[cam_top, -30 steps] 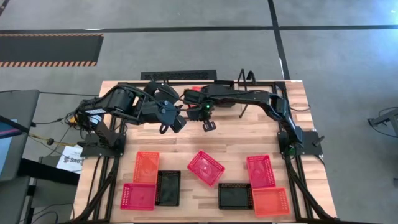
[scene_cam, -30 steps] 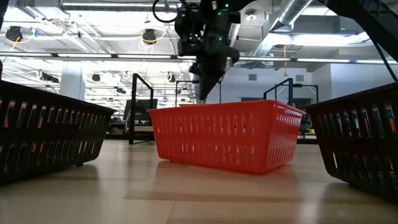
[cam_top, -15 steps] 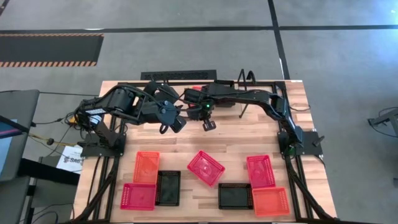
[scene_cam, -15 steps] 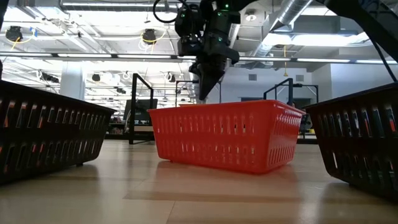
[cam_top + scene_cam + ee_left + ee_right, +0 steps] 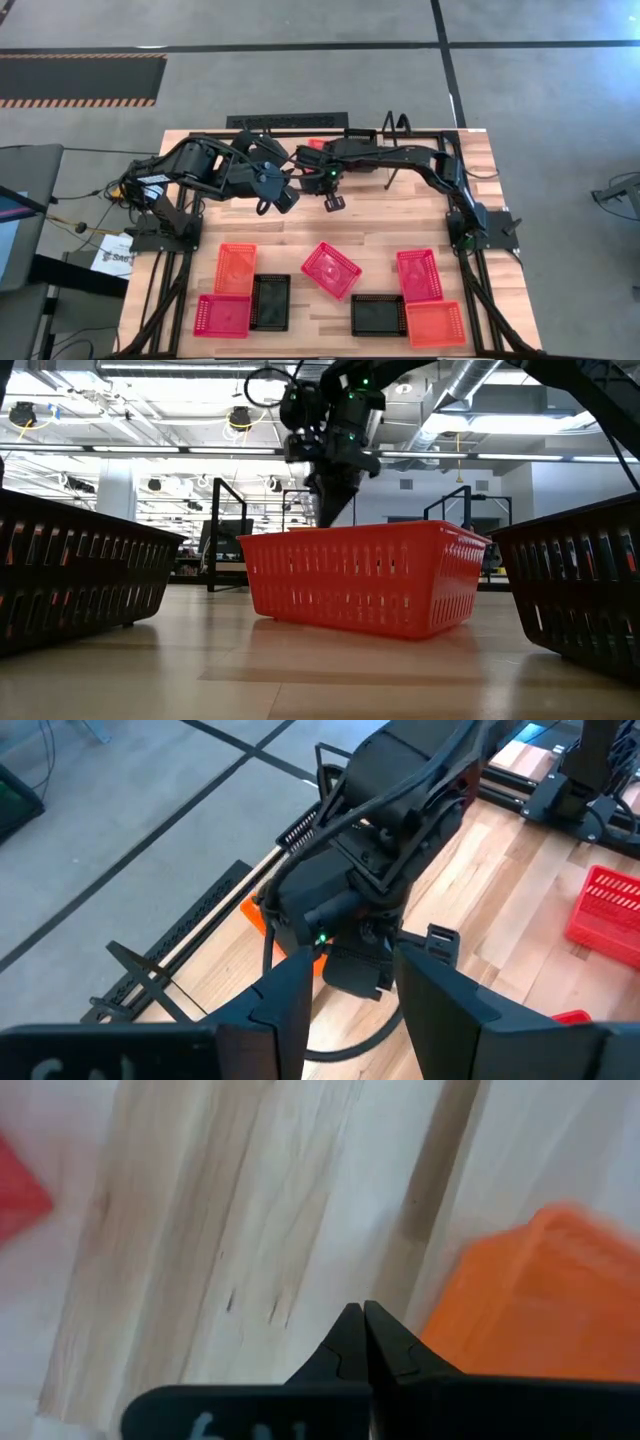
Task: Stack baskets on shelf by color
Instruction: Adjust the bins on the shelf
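Observation:
Several baskets rest on their bottoms along the table's near half: orange (image 5: 236, 267), pinkish-red (image 5: 222, 315), black (image 5: 270, 302), a turned pinkish-red one (image 5: 331, 270), pinkish-red (image 5: 419, 275), black (image 5: 378, 315) and orange (image 5: 435, 323). The shelf (image 5: 398, 128) stands at the far edge. An orange basket (image 5: 530, 1305) and a black one (image 5: 315, 143) show there, under the arms. My right gripper (image 5: 336, 202) is shut and points down over bare table just in front of the shelf. Beside it, raised, my left gripper (image 5: 350, 1010) is open and holds nothing.
The two arms cross close together over the table's far middle. Bare wood lies between them and the row of baskets. In the low view the middle basket (image 5: 360, 590) stands between two black baskets (image 5: 80, 580) (image 5: 580, 590).

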Motion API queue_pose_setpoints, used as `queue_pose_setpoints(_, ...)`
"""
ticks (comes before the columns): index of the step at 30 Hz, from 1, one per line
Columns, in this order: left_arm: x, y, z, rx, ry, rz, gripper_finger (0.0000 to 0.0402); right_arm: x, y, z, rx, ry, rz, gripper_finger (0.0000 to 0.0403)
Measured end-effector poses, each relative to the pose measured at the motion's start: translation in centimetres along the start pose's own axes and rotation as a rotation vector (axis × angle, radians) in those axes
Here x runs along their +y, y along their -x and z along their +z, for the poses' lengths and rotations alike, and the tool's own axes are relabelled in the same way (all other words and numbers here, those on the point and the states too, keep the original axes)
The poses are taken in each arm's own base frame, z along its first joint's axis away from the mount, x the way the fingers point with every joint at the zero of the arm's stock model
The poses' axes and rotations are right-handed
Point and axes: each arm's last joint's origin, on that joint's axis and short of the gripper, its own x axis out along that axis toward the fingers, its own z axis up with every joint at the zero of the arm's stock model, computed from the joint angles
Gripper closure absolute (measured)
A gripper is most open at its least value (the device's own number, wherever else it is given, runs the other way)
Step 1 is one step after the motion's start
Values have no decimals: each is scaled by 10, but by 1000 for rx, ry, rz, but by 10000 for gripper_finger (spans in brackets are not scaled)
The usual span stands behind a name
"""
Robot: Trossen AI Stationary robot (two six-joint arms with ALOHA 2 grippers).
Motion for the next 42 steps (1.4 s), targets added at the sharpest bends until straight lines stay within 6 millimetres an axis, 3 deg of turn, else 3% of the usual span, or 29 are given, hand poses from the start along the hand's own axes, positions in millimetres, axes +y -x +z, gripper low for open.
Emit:
queue_pose_setpoints(16,0,0,0,6,0,-9,269,-23,2,-18,48,-63,-34,403)
queue_pose_setpoints(22,0,0,0,6,0,-9,269,-21,6,-22,78,-65,-15,403)
queue_pose_setpoints(27,0,0,0,6,0,-9,269,-6,34,-18,47,-44,-25,403)
queue_pose_setpoints(32,0,0,0,6,0,-9,269,-1,77,-22,-17,-60,-99,403)
queue_pose_setpoints(36,0,0,0,6,0,-9,269,-19,104,-41,-21,-170,-216,403)
queue_pose_setpoints(42,0,0,0,6,-3,-10,269,-48,110,-71,28,-354,-251,403)
